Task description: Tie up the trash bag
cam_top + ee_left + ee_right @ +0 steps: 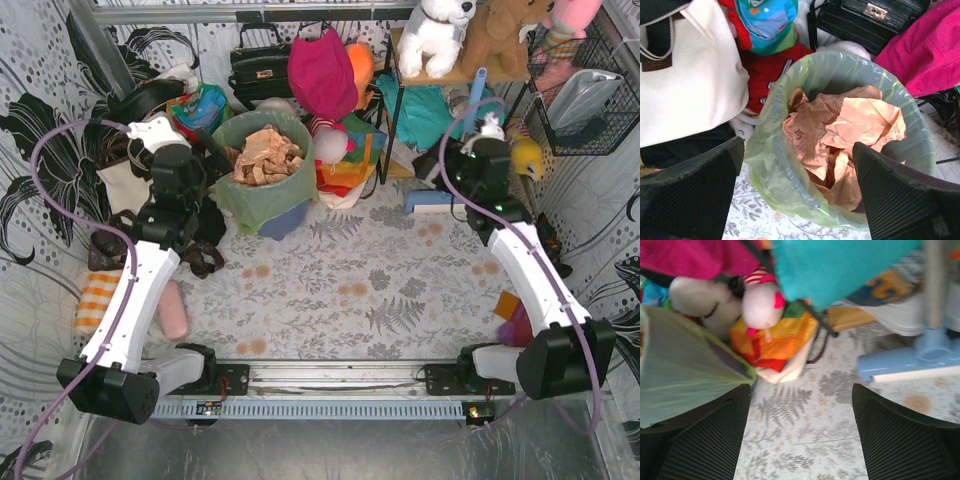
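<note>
– Left of centre on the bench (380, 290), back row: one trash bag (250, 200), light-green film, lining a round blue-grey bin (283, 222), with its rim turned down over the lip. Contents: crumpled brown paper (840, 130), heaped about to the rim.

– Handling?

– Judged thin, soft, very light and slick; likely to stretch or tear if snagged. The paper should add little weight. Best hold: the turned-down rim, on two opposite sides, gathered clear of the bin's lip before any knot.

– And the arms?

– Entry, left gripper (799, 150): fingers spread wide, nothing pinched, hanging over the bag's near side. Entry, right gripper (800, 390): fingers apart, nothing between them, over bare bench, well apart from the bag in the overhead view.

– Views compared?

– Overhead: both arms, and the bag's place among the clutter. Left wrist: the open mouth, the paper, the folds of the rim, and a cream tote bag (685, 75) just beside the bin. Right wrist: only the bag's outer skirt at its left edge, blurred; the mouth is not shown.
</note>
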`<state>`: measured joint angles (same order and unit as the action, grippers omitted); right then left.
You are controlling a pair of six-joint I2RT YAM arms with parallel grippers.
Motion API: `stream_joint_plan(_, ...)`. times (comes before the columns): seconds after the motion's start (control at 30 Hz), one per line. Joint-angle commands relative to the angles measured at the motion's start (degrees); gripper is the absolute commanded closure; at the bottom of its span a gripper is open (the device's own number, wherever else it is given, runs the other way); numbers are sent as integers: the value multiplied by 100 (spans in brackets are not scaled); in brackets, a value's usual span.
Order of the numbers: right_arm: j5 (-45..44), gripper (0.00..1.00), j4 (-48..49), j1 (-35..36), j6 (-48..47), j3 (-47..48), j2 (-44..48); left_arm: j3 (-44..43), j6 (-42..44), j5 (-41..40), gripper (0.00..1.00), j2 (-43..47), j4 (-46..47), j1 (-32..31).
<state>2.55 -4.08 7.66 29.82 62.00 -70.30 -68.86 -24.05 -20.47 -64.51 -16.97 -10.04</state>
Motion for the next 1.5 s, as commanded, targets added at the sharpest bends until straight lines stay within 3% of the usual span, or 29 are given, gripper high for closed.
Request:
stream_joint_plan(0.0, -8, 18, -487, 651, 88, 881, -517, -732, -285, 329, 2, -393, -748, -22)
stream_joint_plan(0.2, -2, 18, -634, 1258, 110, 1909, -1240, -1853, -567, -147, 2, -1163, -2045, -33)
stream_joint_plan(0.43, 254, 21, -520, 1686, 293, 2748, -1980, -2018, -603, -129, 14, -1287, -2205, -33)
stream_joint_plan(0.53, 334, 23, -702, 1863, 372, 3219, -2377, -2059, -597, -88, 27, -1353, -2255, -32)
stream_joint_plan(0.77, 48, 34, -1657, 2185, 492, 4862, -3467, -2142, -633, -215, 30, -1540, -2419, -25)
stream_joint_plan(0.93, -126, 42, -1987, 2320, 479, 5635, -4036, -2189, -748, -461, 44, -1661, -2601, -24)
stream_joint_plan(1.13, -127, 47, -2262, 2418, 529, 6436, -4609, -2322, -715, -481, 46, -1817, -2533, 17)
stream_joint_plan(1.33, -10, 61, -2747, 2503, 481, 7433, -5262, -2297, -784, -411, 47, -1908, -2449, 151)
stream_joint_plan(1.47, 27, 62, -2708, 2540, 528, 7623, -5449, -2217, -779, -356, 48, -1940, -2363, 264)
